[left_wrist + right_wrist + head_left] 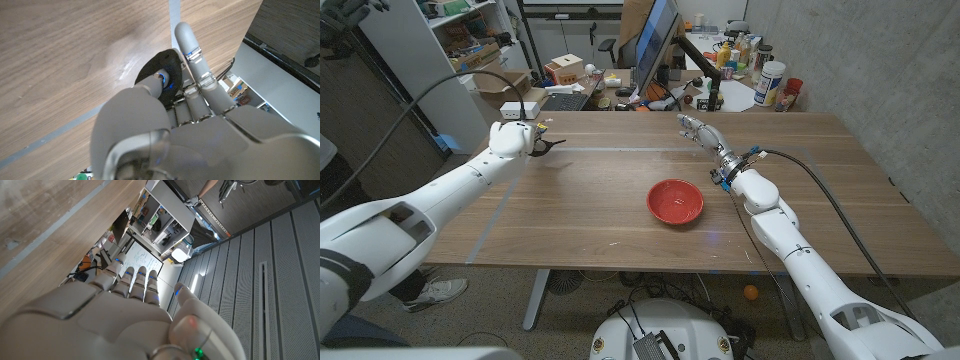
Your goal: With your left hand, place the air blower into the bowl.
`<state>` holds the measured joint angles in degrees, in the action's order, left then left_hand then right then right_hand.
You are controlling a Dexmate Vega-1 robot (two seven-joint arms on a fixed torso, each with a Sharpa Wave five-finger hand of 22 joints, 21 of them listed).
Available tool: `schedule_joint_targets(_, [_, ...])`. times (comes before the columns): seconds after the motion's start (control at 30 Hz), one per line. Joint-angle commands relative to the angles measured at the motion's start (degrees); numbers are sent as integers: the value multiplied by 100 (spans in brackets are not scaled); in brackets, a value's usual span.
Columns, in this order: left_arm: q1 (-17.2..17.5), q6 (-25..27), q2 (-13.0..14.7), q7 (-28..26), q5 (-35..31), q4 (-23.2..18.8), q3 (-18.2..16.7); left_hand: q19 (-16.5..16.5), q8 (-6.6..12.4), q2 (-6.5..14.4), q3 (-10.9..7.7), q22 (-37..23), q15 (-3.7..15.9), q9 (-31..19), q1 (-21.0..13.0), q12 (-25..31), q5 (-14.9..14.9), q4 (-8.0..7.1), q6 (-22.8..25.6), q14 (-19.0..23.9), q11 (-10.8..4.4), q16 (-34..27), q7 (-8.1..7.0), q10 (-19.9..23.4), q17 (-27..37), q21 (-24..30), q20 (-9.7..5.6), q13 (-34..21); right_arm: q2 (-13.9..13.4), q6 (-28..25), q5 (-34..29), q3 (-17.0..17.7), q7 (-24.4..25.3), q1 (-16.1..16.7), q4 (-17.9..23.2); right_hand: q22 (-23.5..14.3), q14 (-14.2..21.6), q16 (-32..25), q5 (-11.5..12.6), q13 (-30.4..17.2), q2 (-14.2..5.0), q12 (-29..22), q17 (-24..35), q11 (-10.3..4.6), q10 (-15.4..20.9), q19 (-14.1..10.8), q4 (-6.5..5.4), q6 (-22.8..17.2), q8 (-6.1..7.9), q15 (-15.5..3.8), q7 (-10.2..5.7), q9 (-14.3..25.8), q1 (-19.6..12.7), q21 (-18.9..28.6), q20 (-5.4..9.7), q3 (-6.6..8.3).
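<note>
Red bowl [675, 201] sits mid-bench; left hand [510, 138] grips the air blower [546, 146] near the far-left edge, right hand [700, 130] open; the closed hold keeps the blower secure.

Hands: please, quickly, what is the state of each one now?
Left hand: closed on the black air blower, near the table's far left.
Right hand: open, fingers extended, holding nothing, beyond the red bowl.

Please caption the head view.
Left hand holds black air blower at the table's far left; red bowl waits mid-table.
</note>
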<state>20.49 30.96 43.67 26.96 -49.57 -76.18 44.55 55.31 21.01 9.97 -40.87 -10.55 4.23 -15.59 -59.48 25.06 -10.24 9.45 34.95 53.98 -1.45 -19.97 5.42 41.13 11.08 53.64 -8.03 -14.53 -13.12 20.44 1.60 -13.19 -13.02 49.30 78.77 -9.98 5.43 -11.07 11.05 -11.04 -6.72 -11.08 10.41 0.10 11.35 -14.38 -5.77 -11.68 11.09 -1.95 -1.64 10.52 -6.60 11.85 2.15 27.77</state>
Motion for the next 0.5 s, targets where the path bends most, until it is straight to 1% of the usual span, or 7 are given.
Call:
schedule_joint_targets(0.03, [241, 216, 245, -84, -162, -650, -267, -35, 6, 22, -81, -29, 932, -31, -58, 16, 23, -85, 140, 691, -385, 11, 82, 372, 21, 56, -219, -6, -21, 39, 36, -4, -40, 1, 37, -23, 47, 12, 52, -11, -74, -22, 2, -18, 51, -14, -8, -20, 1, -12, -2, 21, 56, -7, 1, 38])
schedule_joint_targets(0.1, [283, 249, 277, -81, -222, -755, -297, -39, 5, 23, -80, -29, 931, -37, -55, 12, 24, -91, 146, 700, -393, 13, 63, 369, 22, 62, -219, -4, -38, 56, 30, -12, -60, -4, 45, -23, 48, 13, 52, -11, -73, -22, 2, -15, 51, -16, -8, -23, 2, -13, 1, 21, 58, -7, 0, 38])
schedule_joint_targets(0.2, [378, 202, 337, -139, -193, -919, -410, -46, 0, 15, -79, -31, 935, -51, -52, -2, 26, -93, 152, 713, -452, 23, 28, 360, 21, 79, -219, 0, -38, 69, 37, -15, -59, 4, 60, -23, 44, 14, 52, -11, -71, -23, 2, -2, 53, -14, -7, -24, 2, -13, 2, 21, 58, -7, -1, 39])
schedule_joint_targets(0.3, [473, 171, 400, -210, -224, -1083, -494, -53, -4, 13, -78, -31, 934, -57, -52, -6, 26, -93, 149, 718, -454, 27, 24, 360, 20, 85, -217, 2, -44, 68, 44, -13, -54, 31, 100, -22, 50, 13, 52, -11, -71, -23, 2, -4, 54, -15, -7, -25, 2, -14, 2, 21, 59, -7, -1, 41])
schedule_joint_targets(0.43, [631, -49, 517, -361, -133, -1309, -664, -54, -11, 17, -78, -32, 932, -72, -50, -6, 25, -101, 151, 735, -482, 34, 1, 365, 21, 104, -224, -5, -60, 61, 44, -11, -47, 70, 154, -22, 47, 15, 52, -11, -71, -21, 1, -9, 50, -14, -6, -25, 2, -14, 1, 21, 59, -8, 2, 44])
schedule_joint_targets(0.5, [735, -242, 589, -521, -52, -1421, -770, -63, -15, 18, -78, -33, 933, -78, -50, -15, 24, -102, 151, 748, -489, 34, -2, 354, 23, 110, -224, -4, -56, 43, 55, -8, -39, 91, 189, -22, 47, 16, 52, -11, -72, -21, 1, -5, 50, -14, -5, -27, 2, -15, 1, 21, 58, -8, -1, 45])
